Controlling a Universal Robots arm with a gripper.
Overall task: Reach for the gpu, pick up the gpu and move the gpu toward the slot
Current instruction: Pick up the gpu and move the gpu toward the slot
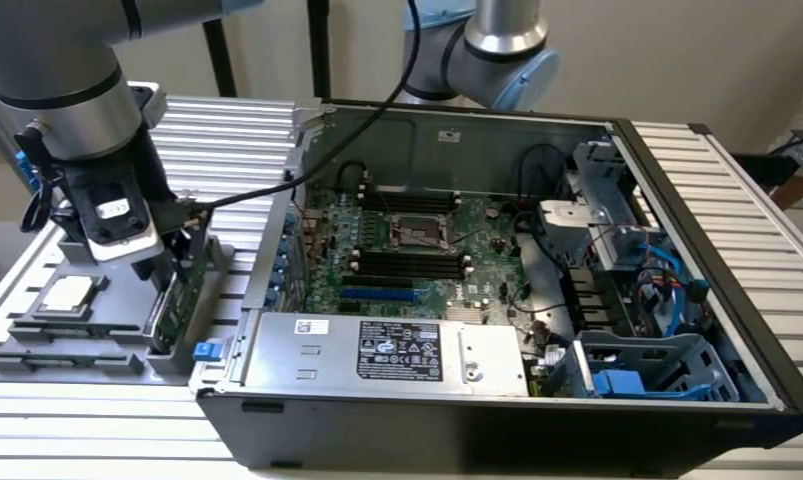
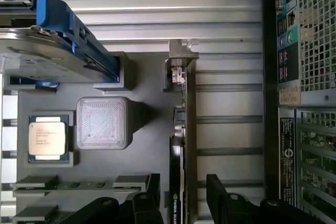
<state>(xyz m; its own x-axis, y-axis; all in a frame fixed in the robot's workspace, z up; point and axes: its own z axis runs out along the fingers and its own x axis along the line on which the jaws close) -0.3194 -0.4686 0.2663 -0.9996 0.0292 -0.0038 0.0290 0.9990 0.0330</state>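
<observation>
We see a slatted aluminium table (image 1: 721,180) carrying a large black computer case (image 1: 508,440), which lies on its side with the cover off. Inside the case lies a green motherboard (image 1: 415,250), and near its front edge we can make out a long blue slot (image 1: 381,294) with nothing in it. A silver box-shaped power supply (image 1: 374,350) with a black label sits along the case wall nearest the exterior camera.

At the exterior view's left, the grey and silver robot arm (image 1: 54,70) reaches down over a flat dark grey parts tray (image 1: 54,340) that rests on the table just beside the case.

In the tray we find a silver hard drive with blue rails (image 2: 47,56). The gpu (image 2: 181,129), a thin green circuit-board card, stands on its long edge in a groove along the tray's side nearest the case. Its silver metal bracket (image 2: 181,56) is at the end away from the wrist. It sits outside the case, well apart from the slot.

The black two-fingered gripper (image 2: 184,177) is spread wide, one finger on each side of the card's upper edge. We see a gap on both sides, so nothing is gripped.

A small square silver processor chip (image 2: 47,138) lies flat in its own recess, apart from the card.
</observation>
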